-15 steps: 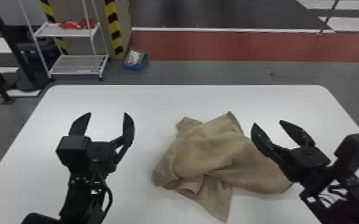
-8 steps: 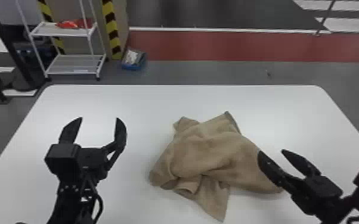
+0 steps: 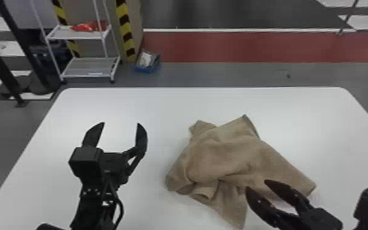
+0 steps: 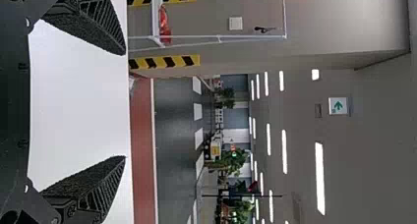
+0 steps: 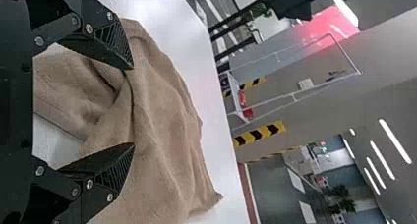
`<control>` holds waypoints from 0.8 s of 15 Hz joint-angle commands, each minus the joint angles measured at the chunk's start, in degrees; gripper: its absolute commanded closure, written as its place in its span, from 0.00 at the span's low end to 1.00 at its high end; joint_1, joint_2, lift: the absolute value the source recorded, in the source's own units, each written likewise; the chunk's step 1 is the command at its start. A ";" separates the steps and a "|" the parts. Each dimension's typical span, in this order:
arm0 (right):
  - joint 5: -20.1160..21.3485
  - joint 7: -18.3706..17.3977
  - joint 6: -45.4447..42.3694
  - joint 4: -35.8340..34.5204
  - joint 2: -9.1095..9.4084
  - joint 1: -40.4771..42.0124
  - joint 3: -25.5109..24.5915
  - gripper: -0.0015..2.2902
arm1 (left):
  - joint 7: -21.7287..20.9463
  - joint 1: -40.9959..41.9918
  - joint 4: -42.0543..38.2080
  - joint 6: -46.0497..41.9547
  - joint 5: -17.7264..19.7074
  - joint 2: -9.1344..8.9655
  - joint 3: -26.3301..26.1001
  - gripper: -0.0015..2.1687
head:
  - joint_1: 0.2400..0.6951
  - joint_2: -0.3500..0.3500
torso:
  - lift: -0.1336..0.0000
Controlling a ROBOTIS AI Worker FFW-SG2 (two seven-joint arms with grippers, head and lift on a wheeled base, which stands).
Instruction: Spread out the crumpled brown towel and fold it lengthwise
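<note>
At crumpled towel (image 3: 229, 153), right hand (image 3: 255, 184) part open; left hand (image 3: 121, 123) spread wide, apart.

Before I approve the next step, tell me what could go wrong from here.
The towel lies bunched in overlapping folds, so the right gripper, jaws open near it, might pinch several layers and lift a lump. The left gripper is off to the towel's left, so a one-armed pull could drag it across the table rather than spread it.

White wire shelf (image 3: 82, 35), striped pillars (image 3: 124, 30), red floor band (image 3: 253, 47), grey floor, ceiling lights (image 4: 320, 179)
</note>
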 commanded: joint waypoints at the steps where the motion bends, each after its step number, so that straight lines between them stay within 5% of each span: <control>1: 5.16 2.56 1.75 -1.49 -0.37 1.43 3.88 0.18 | 0.02 -0.01 -0.30 0.00 0.07 0.08 -0.06 0.07 | 1.00 0.59 | 0.07; 4: 13.34 3.52 3.86 -4.83 -1.60 4.16 8.18 0.20 | 0.02 -0.01 -0.30 0.00 0.24 0.25 0.03 0.07 | 1.00 0.69 | 0.07; 12: 16.15 1.85 2.28 -0.79 -1.86 3.81 7.66 0.23 | 0.02 0.08 -0.12 0.00 0.24 0.34 -0.15 0.07 | 1.00 0.69 | 0.07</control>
